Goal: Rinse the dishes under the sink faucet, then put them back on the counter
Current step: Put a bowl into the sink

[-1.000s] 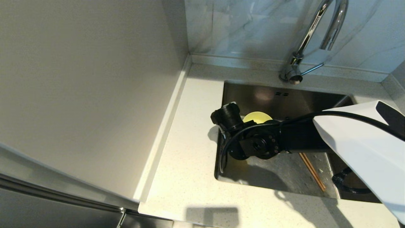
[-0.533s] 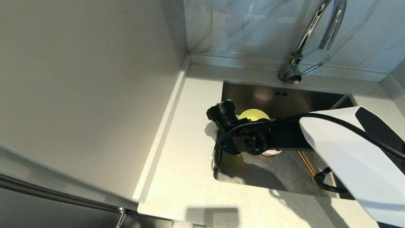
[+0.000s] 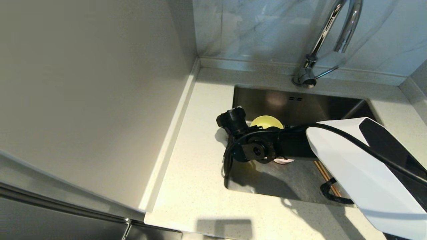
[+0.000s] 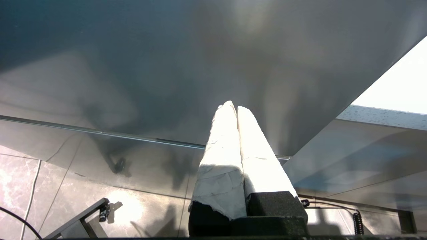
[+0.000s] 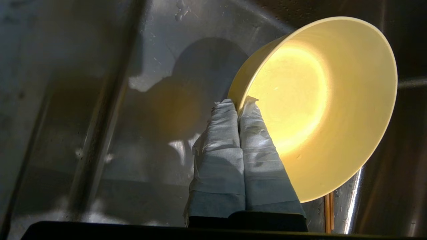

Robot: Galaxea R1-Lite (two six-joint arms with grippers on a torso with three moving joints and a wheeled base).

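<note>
the yellow-green bowl [image 5: 320, 110] is tipped up on its side inside the sink [image 3: 293, 180], its open face turned outward and its rim caught between the two padded fingers [image 5: 217, 150] of the right gripper [image 5: 238, 103]. the fingers are pressed together with only the thin rim of the bowl pinched between their tips. in the head view the same bowl [image 3: 267, 121] shows as a yellow crescent just behind the black wrist of the right arm, near the left wall of the basin and clear of the desk.

just under the wrist a sliver of the pale pink bowl [image 3: 283, 161] peeks out on the sink floor. the chopsticks [image 3: 325, 176] lie on the basin floor to the right of it, partly hidden by the white shell of the right arm; they also show as thin brown lines below the yellow-green bowl in the right wrist view.

the faucet [image 3: 328, 36] stands behind the sink at its back edge, its arched spout well above the basin. the speckled desk [image 3: 196, 160] runs along the left and front of the sink.

the left gripper [image 4: 236, 107] is away from the sink, pointing at a smooth grey panel, its padded fingers pressed together on nothing.
</note>
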